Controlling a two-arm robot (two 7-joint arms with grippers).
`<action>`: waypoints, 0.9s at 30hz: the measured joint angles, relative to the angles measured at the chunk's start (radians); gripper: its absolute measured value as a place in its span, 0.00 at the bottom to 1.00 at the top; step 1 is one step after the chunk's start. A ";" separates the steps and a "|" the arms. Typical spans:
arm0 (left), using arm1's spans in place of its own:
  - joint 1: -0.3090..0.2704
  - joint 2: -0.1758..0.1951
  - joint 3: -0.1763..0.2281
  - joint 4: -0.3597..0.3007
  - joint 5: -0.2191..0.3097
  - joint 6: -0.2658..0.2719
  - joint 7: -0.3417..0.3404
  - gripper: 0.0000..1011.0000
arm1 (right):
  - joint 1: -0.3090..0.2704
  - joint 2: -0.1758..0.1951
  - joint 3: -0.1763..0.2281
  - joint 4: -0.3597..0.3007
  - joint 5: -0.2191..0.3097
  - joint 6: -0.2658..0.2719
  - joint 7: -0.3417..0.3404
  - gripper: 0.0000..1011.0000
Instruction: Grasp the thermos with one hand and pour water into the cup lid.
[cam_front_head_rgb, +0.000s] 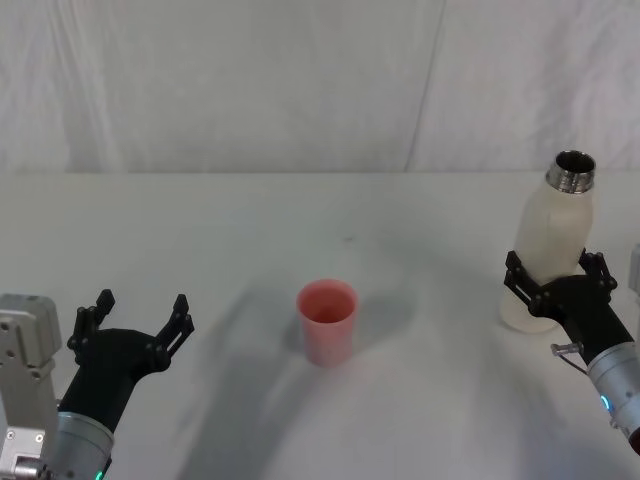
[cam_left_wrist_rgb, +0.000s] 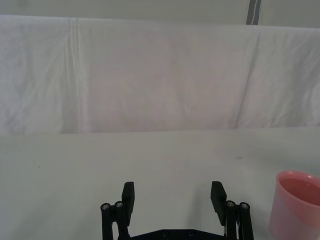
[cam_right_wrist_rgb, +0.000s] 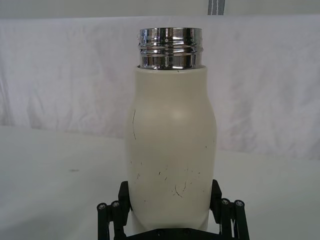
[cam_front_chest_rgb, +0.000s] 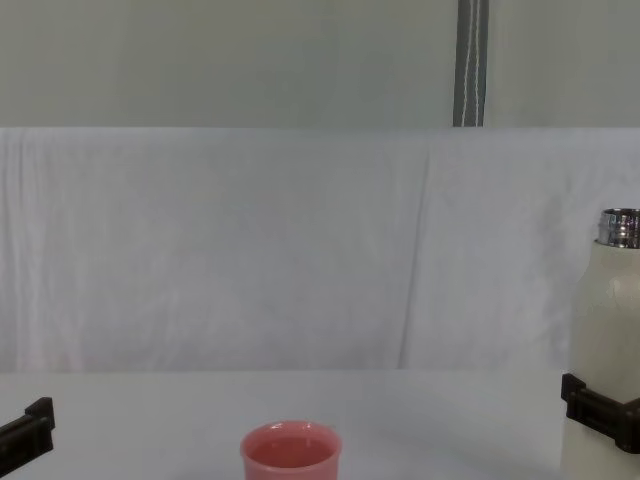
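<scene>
The thermos (cam_front_head_rgb: 555, 230) is a cream-white bottle with an uncapped steel neck, standing upright on the table at the right. My right gripper (cam_front_head_rgb: 557, 272) is open around its lower body, one black finger on each side. The right wrist view shows the thermos (cam_right_wrist_rgb: 170, 140) filling the gap of the right gripper (cam_right_wrist_rgb: 170, 195). The pink cup lid (cam_front_head_rgb: 327, 320) stands upright mid-table, well to the left of the bottle. My left gripper (cam_front_head_rgb: 135, 318) hovers open and empty at the near left. In its wrist view, the cup lid (cam_left_wrist_rgb: 295, 205) lies off to one side of the left gripper (cam_left_wrist_rgb: 172, 195).
A white cloth covers the table (cam_front_head_rgb: 300, 220) and hangs as a backdrop (cam_front_head_rgb: 300, 80) behind it. From the chest view the cup lid (cam_front_chest_rgb: 291, 455) is low in the middle and the thermos (cam_front_chest_rgb: 608, 330) is at the right edge. A grey pole (cam_front_chest_rgb: 471, 60) stands behind the backdrop.
</scene>
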 joint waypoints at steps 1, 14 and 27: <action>0.000 0.000 0.000 0.000 0.000 0.000 0.000 0.99 | 0.001 -0.001 0.000 0.002 0.000 -0.001 0.000 0.94; 0.000 0.000 0.000 0.000 0.000 0.000 0.000 0.99 | 0.006 -0.005 0.000 0.014 0.000 -0.007 0.000 0.94; 0.000 0.000 0.000 0.000 0.000 0.000 0.000 0.99 | 0.010 -0.004 0.000 0.019 -0.002 -0.010 -0.001 0.94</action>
